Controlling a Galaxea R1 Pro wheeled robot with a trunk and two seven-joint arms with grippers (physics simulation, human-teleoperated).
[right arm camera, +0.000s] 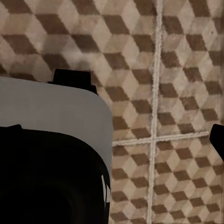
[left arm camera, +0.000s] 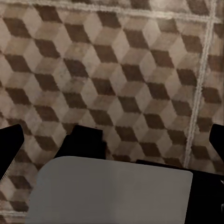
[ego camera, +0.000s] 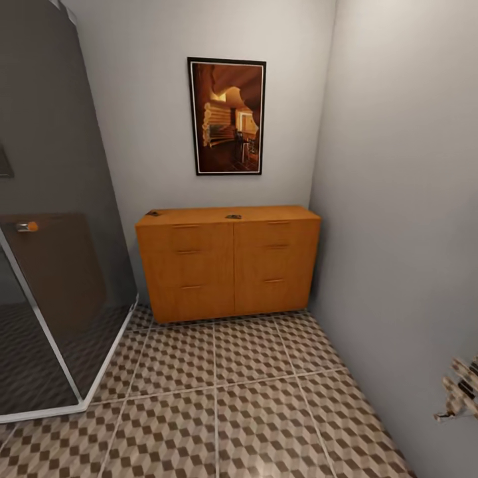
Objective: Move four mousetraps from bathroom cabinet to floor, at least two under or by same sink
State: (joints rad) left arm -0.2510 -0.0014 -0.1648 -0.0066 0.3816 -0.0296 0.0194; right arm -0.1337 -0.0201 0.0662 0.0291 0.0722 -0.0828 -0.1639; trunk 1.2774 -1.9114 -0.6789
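Fingers (left arm camera: 10,144) of the left gripper — dark tips at the frame edges, spread wide, empty — above the bathroom floor (left arm camera: 116,70); right gripper's spread cannot be told.

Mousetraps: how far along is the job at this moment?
Nothing looks done: the bathroom floor shows no traps. Two small dark things, probably mousetraps, lie on the cabinet top, one at and one at. The robot faces the cabinet from a distance. All fetching and placing by a sink remains.
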